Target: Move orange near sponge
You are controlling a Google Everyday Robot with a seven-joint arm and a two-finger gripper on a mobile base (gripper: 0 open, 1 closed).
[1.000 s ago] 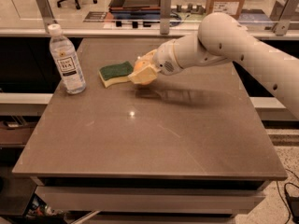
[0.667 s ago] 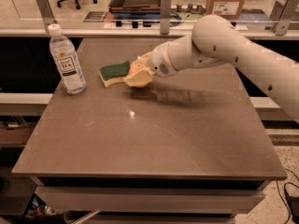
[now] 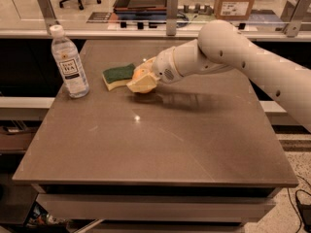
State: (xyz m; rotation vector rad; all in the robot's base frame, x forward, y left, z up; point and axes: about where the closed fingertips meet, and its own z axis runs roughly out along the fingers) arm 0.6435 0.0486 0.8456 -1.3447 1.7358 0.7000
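Camera view, the only one: my robot's white, smooth-shelled arm [image 3: 233, 52] reaches in from the right across the brown, flat-topped table [image 3: 146, 149], ending in the two-finger gripper [image 3: 139, 84] at the far left-centre of the top. The gripper's pale fingers are opening around the small, round, matte-skinned orange [image 3: 139, 74]. Only a sliver of orange skin shows above them, so I cannot see whether the fruit rests on the table or hangs just over it. The orange sits just beside the right end of the wavy-edged rectangular sponge [image 3: 117, 75], which has a dark green scouring top over a pale yellow foam body. Whether the two touch cannot be read. A clear plastic water bottle [image 3: 70, 62] with a white cap stands upright further left, apart from the sponge. I judge the step in hand to be the set-down. To do it well I would go on spreading the fingers slowly so the round fruit does not roll, then draw back to the right, away from the sponge.
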